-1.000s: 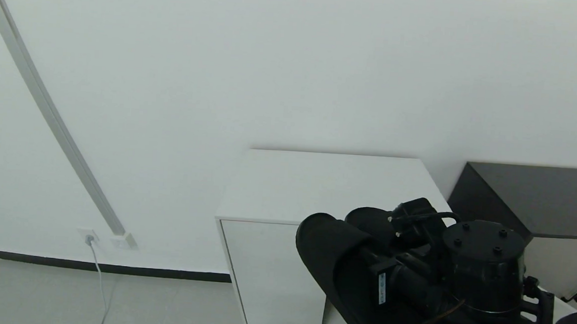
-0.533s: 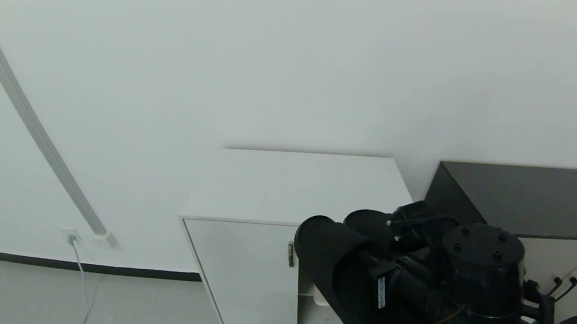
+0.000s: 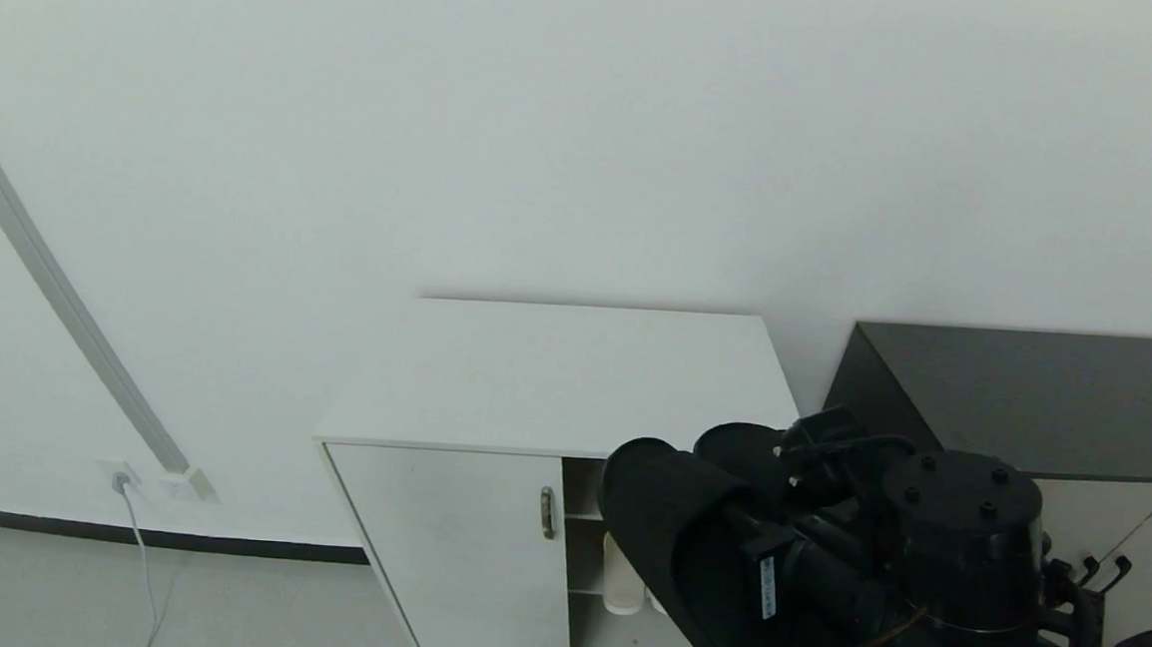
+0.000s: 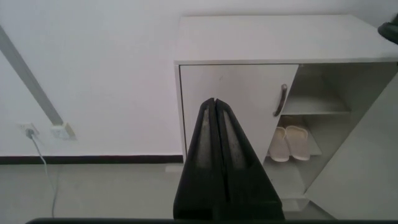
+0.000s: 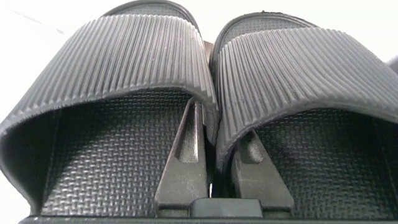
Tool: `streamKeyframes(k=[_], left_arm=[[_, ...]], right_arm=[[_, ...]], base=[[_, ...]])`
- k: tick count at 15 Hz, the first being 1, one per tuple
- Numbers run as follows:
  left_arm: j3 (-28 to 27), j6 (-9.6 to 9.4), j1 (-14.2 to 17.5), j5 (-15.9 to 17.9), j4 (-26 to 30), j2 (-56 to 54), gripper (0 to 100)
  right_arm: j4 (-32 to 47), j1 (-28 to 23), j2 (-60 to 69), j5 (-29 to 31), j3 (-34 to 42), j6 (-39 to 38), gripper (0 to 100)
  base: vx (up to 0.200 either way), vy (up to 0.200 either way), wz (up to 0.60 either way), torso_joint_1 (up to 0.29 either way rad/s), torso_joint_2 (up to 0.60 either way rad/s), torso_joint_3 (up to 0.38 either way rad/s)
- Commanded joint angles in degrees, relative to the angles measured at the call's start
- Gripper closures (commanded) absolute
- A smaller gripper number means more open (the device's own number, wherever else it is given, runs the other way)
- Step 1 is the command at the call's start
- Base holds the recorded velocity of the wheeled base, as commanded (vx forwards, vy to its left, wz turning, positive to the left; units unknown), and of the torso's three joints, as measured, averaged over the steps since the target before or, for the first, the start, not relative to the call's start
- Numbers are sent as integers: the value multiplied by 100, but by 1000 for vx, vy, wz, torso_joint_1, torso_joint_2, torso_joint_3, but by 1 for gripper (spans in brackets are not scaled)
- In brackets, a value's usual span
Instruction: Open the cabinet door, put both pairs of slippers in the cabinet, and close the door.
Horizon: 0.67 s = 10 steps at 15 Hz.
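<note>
**White pair shelved, black pair held at the cabinet mouth**

We judge the task a little past halfway. The white cabinet (image 3: 542,381) stands with its right door (image 4: 367,155) swung open and its left door (image 3: 452,546) shut. The white slippers (image 4: 289,143) already lie side by side on a shelf inside, under the upper shelf (image 4: 314,106). The black slippers (image 3: 685,510) hang in the air before the open side. The right pincer (image 5: 217,124) has one finger in each slipper and pinches their two inner walls together. The left pincer (image 4: 215,106) is pressed together on nothing and hovers well back from the cabinet front. What is left, as we read it, is to set the black pair inside, let go and shut the door.

For room, we see open space on the upper shelf and on the cabinet bottom below the white pair. The edges to mind are the cabinet top's rim, the left door's handle (image 3: 546,513), the shelf fronts and the open door. The dark cabinet (image 3: 1032,391) stands close on the right.
</note>
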<state>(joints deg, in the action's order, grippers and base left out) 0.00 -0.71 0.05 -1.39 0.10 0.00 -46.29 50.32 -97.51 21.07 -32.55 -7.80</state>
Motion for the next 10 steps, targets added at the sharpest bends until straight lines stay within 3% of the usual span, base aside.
streamKeyframes(k=[1,10], left_arm=[[0,0,4,-2,-1,0,100],[0,0,4,-2,-1,9,100]], right_arm=[[-21,4,-5,-6,47,7,100],[-144,144,4,-24,100,7,100]], base=[[0,0,-600,2,7,2],[0,0,0,0,0,0]])
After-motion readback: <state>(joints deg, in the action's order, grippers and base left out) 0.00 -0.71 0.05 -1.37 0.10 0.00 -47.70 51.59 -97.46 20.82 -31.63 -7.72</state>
